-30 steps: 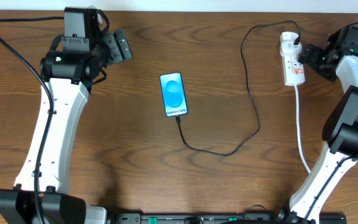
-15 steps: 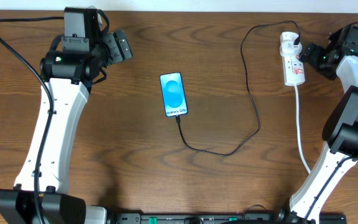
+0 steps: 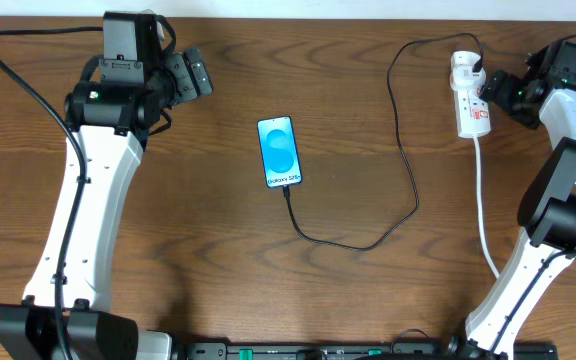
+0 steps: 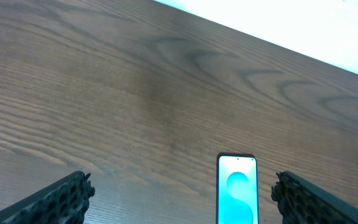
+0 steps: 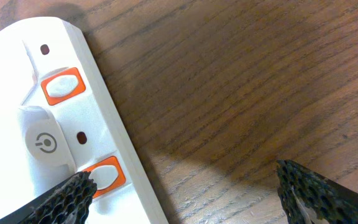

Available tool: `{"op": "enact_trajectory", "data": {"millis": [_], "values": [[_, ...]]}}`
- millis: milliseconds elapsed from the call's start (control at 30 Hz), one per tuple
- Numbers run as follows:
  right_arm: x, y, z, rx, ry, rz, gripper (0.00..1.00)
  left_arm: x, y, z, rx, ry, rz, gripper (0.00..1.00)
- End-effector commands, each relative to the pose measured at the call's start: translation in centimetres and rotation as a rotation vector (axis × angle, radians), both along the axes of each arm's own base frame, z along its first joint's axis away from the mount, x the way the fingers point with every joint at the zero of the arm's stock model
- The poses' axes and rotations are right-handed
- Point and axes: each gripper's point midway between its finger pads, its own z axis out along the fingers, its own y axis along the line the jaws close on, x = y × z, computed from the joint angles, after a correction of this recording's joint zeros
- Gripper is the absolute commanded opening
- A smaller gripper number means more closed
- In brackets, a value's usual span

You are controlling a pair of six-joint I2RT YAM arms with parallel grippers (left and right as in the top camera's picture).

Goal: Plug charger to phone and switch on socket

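Note:
The phone [image 3: 279, 152] lies flat mid-table with its blue screen lit, and it also shows in the left wrist view as the phone [image 4: 237, 194]. The thin black charger cable [image 3: 411, 190] runs from the phone's near edge in a loop up to a black plug on the white socket [image 3: 470, 96] at the back right. My left gripper [image 3: 194, 74] hangs open to the left of the phone and above the table, with nothing between its fingers [image 4: 58, 199]. My right gripper [image 3: 498, 88] is open at the socket's right side. One of its fingertips [image 5: 67, 198] lies over the socket [image 5: 48, 134] by an orange switch [image 5: 104, 174].
A thick white cord [image 3: 483, 205] runs from the socket toward the front right, past the right arm's base. The table's back edge is just behind the socket and the left gripper. A second orange switch [image 5: 62, 85] sits farther along the strip.
The right gripper has stayed in place beside the socket. The left arm, the phone and the cable have not moved.

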Motion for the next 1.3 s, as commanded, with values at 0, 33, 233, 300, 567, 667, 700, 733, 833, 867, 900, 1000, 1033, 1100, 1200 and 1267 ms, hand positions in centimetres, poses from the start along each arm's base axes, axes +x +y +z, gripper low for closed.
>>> {"op": "enact_trajectory", "data": {"millis": [0, 33, 233, 300, 567, 667, 700, 733, 833, 867, 900, 1000, 1033, 1100, 1200, 1267], "values": [[0.1, 1.5, -0.6, 0.02, 0.011, 0.029, 0.94, -0.1, 0.3, 0.5, 0.013, -0.011, 0.006, 0.96], [0.1, 1.5, -0.7, 0.02, 0.013, 0.03, 0.93, -0.1, 0.3, 0.5, 0.013, -0.011, 0.006, 0.96], [-0.2, 1.7, -1.2, 0.026, 0.029, 0.031, 0.94, -0.1, 0.3, 0.5, 0.013, -0.011, 0.006, 0.96], [-0.3, 1.9, -1.8, 0.03, 0.04, 0.035, 0.94, -0.1, 0.3, 0.5, 0.013, -0.011, 0.006, 0.96], [0.1, 1.8, -2.0, 0.027, 0.031, 0.016, 0.94, -0.1, 0.3, 0.5, 0.013, -0.011, 0.006, 0.96], [-0.2, 0.8, -2.1, 0.034, 0.04, -0.066, 0.94, -0.1, 0.3, 0.5, 0.012, -0.011, 0.006, 0.96], [-0.2, 0.6, -2.1, 0.038, 0.04, -0.079, 0.94, -0.1, 0.3, 0.5, 0.013, -0.011, 0.006, 0.96], [-0.2, 0.4, -2.1, 0.042, 0.035, -0.092, 0.93, -0.1, 0.3, 0.5, 0.013, -0.011, 0.006, 0.96], [0.1, -0.1, -1.9, 0.042, 0.02, -0.103, 0.9, -0.1, 0.3, 0.5, 0.013, -0.011, 0.006, 0.96], [0.1, -0.1, -1.8, 0.04, 0.016, -0.104, 0.9, -0.1, 0.3, 0.5, 0.013, -0.011, 0.006, 0.96], [0.2, -0.1, -1.8, 0.04, 0.014, -0.103, 0.9, -0.1, 0.3, 0.5, 0.013, -0.011, 0.006, 0.96], [0.3, 0.0, -1.7, 0.045, 0.009, -0.098, 0.89, -0.1, 0.3, 0.5, 0.013, -0.011, 0.006, 0.96], [0.3, 0.1, -1.8, 0.046, 0.01, -0.097, 0.89, -0.1, 0.3, 0.5, 0.013, -0.011, 0.006, 0.96], [0.3, 0.3, -1.8, 0.044, 0.014, -0.089, 0.89, -0.1, 0.3, 0.5, 0.013, -0.011, 0.006, 0.96], [0.4, 1.0, -1.8, 0.033, 0.018, -0.057, 0.89, -0.1, 0.3, 0.5, 0.013, -0.011, 0.006, 0.96], [0.5, 1.8, -1.9, 0.029, 0.022, -0.035, 0.88, -0.1, 0.3, 0.5, 0.013, -0.011, 0.006, 0.96]]}}
